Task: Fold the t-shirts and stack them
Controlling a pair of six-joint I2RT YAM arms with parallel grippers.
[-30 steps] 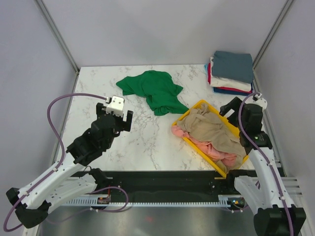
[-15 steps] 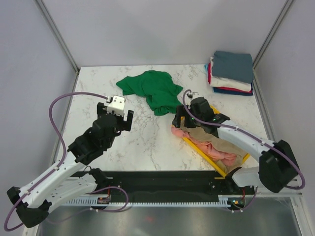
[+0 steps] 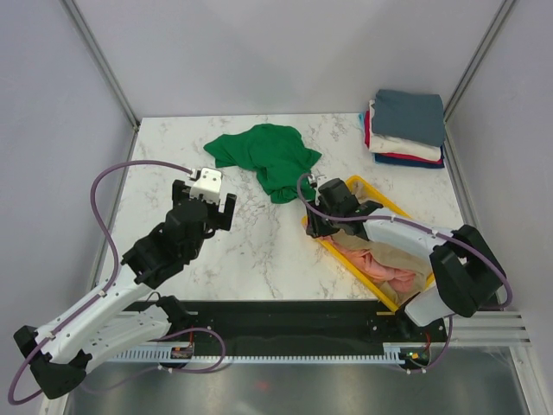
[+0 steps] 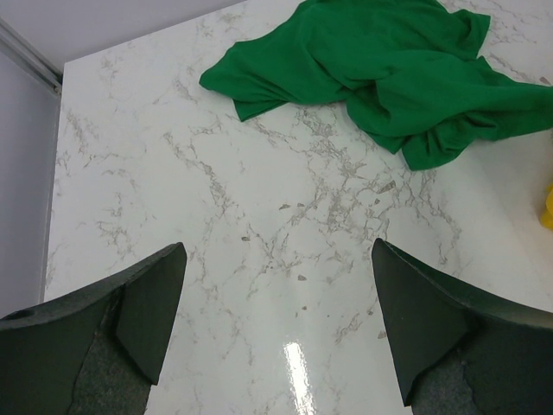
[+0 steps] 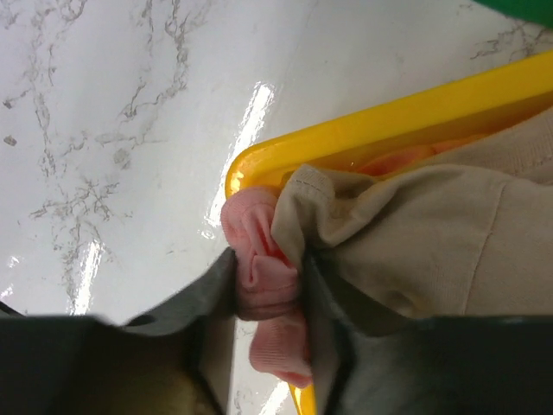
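1. The right pincer (image 5: 266, 264) is clamped on a rolled fold of the salmon pink t-shirt (image 5: 259, 229) at the left corner of the yellow bin (image 5: 389, 117). The beige t-shirt (image 5: 432, 225) presses against one finger, and I cannot tell whether its hem is caught too
2. The left pincer (image 4: 276, 251) hangs wide open over bare desk (image 4: 259, 199), holding nothing, with the crumpled green t-shirt (image 4: 389, 60) lying beyond it
3. A slow, straight-up lift looks best, so the pink slides out from under the beige instead of dragging it over the rim. If the beige rises too, let go and pinch the pink alone
4. Next, carry it to the desk between the bin and the left arm, away from the green one, where the open pincer can take a second corner
5. The pink shirt is bunched, with no neckline or sleeve readable. From above, its visible patches follow the bin's long diagonal, mostly buried under the beige. The gripped fold pokes out over the corner toward the desk
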